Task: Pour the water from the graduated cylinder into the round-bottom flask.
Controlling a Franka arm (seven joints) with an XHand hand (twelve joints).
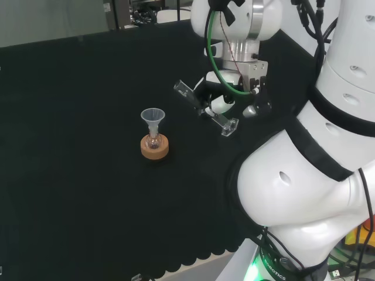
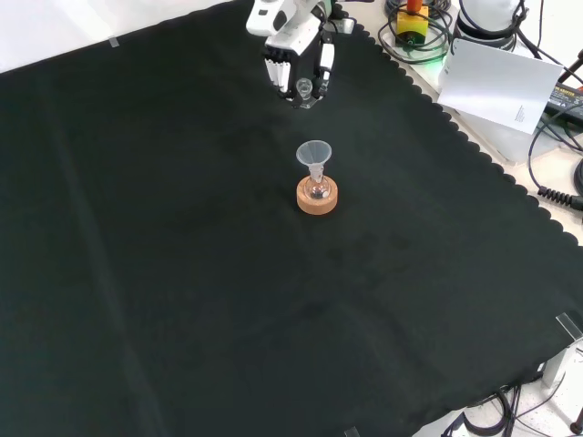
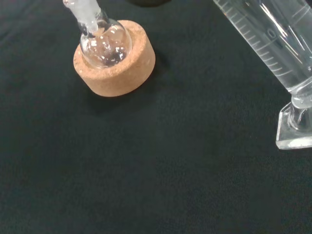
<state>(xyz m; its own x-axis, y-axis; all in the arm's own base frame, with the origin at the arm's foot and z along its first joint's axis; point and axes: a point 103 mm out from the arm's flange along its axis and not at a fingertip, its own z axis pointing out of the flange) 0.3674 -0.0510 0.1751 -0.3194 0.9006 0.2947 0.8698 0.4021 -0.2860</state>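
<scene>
Curled around a clear graduated cylinder [image 1: 205, 108], the black and white hand [image 1: 220, 99] holds the vessel in the air above the black-clothed counter [image 1: 76, 193], its fingers [image 2: 275, 71] wrapped about the middle of the tube. Seen in the head view, the cylinder lies strongly tilted, its long axis running from the open mouth at upper left down to the flat hexagonal foot at lower right, so the mouth points toward the left of that view and the foot toward the arm's white links. From the wrist camera the graduated cylinder [image 3: 273, 48] shows its printed scale marks and its hexagonal foot hanging clear of the cloth. Whether it holds water cannot be told. Well apart from it, lower and to the left in the head view, stands a small round-bottom flask [image 1: 154, 141] upright in a cork ring stand [image 1: 154, 147], with a clear funnel [image 1: 153, 117] seated in its neck. From the front camera the flask [image 2: 316, 190] and its cork ring [image 2: 316, 198] stand below the hand [image 2: 291, 55] near the middle of the cloth, the funnel [image 2: 314, 155] opening upward. Bare black cloth separates cylinder and funnel. Beyond the counter's scalloped edge at the front view's upper right lie cables [image 2: 556, 137] and a white sheet [image 2: 496, 86].
</scene>
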